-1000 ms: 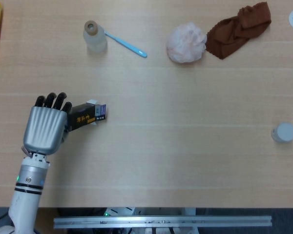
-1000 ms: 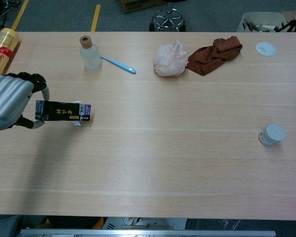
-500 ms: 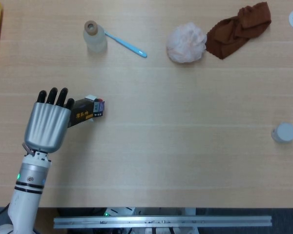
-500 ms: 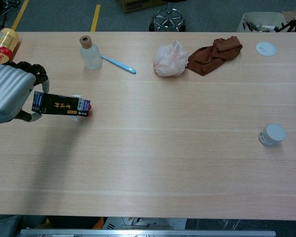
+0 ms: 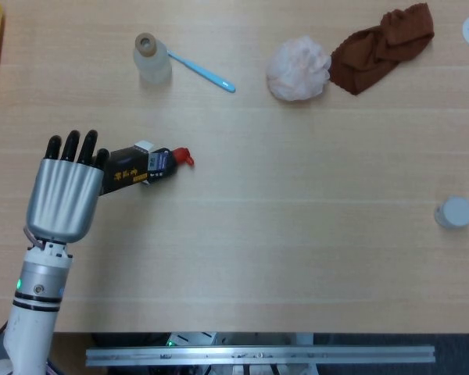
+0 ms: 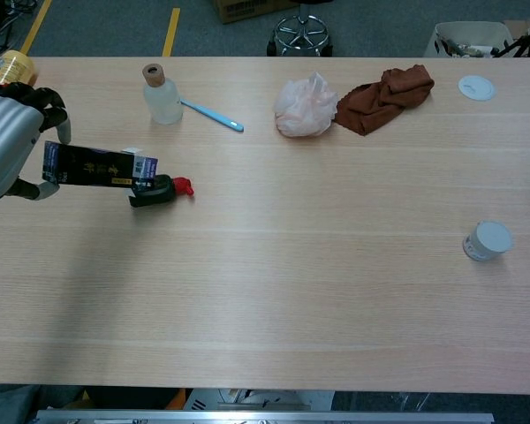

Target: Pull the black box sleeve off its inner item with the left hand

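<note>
Now left hand (image 6: 9, 146) grips black box sleeve (image 6: 97, 167), lifted and tilted; dark inner item (image 6: 155, 190) with red tip pokes from its open end.

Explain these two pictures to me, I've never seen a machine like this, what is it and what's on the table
It is a robot arm ending in a metal hand, its left one; the right is out of sight. One picture looks straight down from its head, the other slants from its chest. The hand grips a black box sleeve, and a dark inner item with a red tip pokes from the open end. On the wooden table lie a small bottle, a blue toothbrush, a crumpled pale bag, a brown cloth and a small white cup.
</note>
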{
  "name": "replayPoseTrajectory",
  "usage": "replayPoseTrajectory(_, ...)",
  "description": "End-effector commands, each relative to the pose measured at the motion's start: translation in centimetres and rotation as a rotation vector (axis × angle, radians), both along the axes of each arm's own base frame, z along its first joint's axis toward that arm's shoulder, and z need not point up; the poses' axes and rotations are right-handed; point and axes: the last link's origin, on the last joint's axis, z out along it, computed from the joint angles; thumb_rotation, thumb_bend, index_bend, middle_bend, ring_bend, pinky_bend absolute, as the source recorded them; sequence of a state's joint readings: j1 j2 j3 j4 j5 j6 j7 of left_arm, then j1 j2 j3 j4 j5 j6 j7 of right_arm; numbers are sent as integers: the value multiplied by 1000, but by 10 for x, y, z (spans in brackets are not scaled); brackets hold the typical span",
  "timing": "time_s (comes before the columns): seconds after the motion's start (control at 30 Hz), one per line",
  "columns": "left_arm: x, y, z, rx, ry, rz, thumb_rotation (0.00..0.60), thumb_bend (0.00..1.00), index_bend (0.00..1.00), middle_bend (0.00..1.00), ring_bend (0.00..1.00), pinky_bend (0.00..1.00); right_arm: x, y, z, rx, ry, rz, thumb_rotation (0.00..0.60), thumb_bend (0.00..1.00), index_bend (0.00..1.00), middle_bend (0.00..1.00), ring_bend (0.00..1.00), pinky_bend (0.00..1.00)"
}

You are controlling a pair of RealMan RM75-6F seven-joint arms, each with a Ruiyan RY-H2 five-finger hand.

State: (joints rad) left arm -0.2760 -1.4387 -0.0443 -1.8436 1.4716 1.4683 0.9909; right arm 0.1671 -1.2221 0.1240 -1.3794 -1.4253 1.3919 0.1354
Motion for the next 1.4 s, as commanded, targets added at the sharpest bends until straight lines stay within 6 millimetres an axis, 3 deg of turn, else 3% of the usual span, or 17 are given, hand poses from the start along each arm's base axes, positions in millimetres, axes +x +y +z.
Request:
replayPoseTrajectory(0.03, 0, 0, 1, 0, 0, 1, 600, 105, 571, 279, 262, 337, 0, 0, 0, 1, 0, 1, 600, 241, 468, 379, 245, 292)
replayPoseTrajectory(0.4, -13, 12, -8, -26, -65, 40, 600, 105, 559, 276, 262, 337, 0, 0, 0, 0, -2, -2, 600, 240, 468, 379, 245, 292)
replayPoseTrajectory(0.63, -19, 18, -8, -25, -83, 51, 600, 105, 368, 267, 262, 337, 1, 1, 0, 0, -2, -3, 600, 241, 468, 379, 245, 292)
replayPoseTrajectory(0.9, -23, 20, -5, -13, -90, 63, 600, 104, 247, 262, 262, 337, 1, 0, 0, 0, -2, 0, 600, 240, 468, 379, 245, 292)
replayPoseTrajectory(1.4, -41, 31, 18, 85, -268, 15, 600, 104, 328, 300, 274, 356, 16, 11, 8, -20, -35, 51, 600, 240, 468, 379, 245, 292)
